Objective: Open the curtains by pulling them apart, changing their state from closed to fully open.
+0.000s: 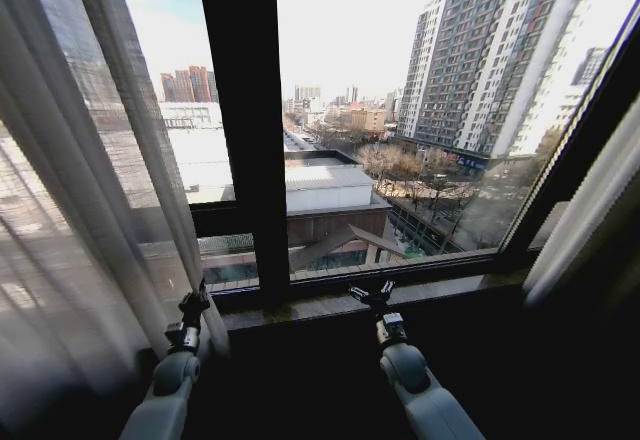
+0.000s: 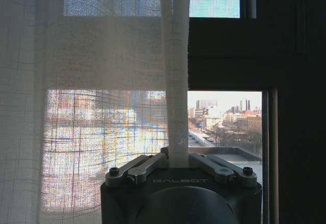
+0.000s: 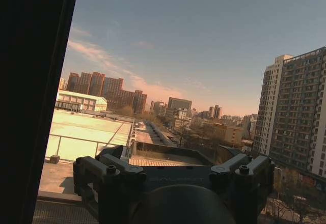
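Observation:
The left curtain (image 1: 80, 210) is a sheer white pleated panel bunched over the left part of the window. The right curtain (image 1: 585, 210) hangs gathered at the far right edge. My left gripper (image 1: 193, 300) is at the left panel's inner edge, low by the sill. In the left wrist view the gripper (image 2: 178, 159) is shut on a narrow folded strip of that curtain (image 2: 175, 81). My right gripper (image 1: 372, 292) is near the sill at the middle, apart from both panels. In the right wrist view it (image 3: 173, 165) stands open with nothing between its fingers.
A thick black vertical window frame bar (image 1: 245, 110) stands between the two arms. A stone sill (image 1: 330, 305) runs under the glass, with a dark wall below it. Bare glass shows city buildings between the bar and the right curtain.

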`<state>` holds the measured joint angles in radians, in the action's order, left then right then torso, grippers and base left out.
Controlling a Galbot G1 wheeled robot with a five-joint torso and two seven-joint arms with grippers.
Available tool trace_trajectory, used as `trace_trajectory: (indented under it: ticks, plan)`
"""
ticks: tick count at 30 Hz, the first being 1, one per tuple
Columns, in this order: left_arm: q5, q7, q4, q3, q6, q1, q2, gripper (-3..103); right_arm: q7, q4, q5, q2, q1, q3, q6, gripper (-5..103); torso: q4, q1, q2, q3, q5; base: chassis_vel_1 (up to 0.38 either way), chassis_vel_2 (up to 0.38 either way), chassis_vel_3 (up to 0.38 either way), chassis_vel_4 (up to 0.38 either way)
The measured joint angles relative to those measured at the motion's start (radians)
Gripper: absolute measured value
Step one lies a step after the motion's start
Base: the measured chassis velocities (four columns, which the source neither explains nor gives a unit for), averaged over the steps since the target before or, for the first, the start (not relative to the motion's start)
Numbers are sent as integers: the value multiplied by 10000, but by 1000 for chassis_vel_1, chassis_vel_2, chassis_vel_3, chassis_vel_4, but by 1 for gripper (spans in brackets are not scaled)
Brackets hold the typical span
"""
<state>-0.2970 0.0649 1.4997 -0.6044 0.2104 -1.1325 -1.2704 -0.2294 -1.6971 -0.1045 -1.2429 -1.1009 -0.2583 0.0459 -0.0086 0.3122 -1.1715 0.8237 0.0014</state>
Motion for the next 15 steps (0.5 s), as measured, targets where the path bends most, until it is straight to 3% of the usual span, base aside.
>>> trace_trajectory:
  ticks: [15]
  plan:
    - [-89, 95, 547, -238, 85, -604, 13, 0, 0, 1, 0, 0, 0, -1, 0, 100, -2, 0, 0, 0, 1, 16, 16, -15, -16]
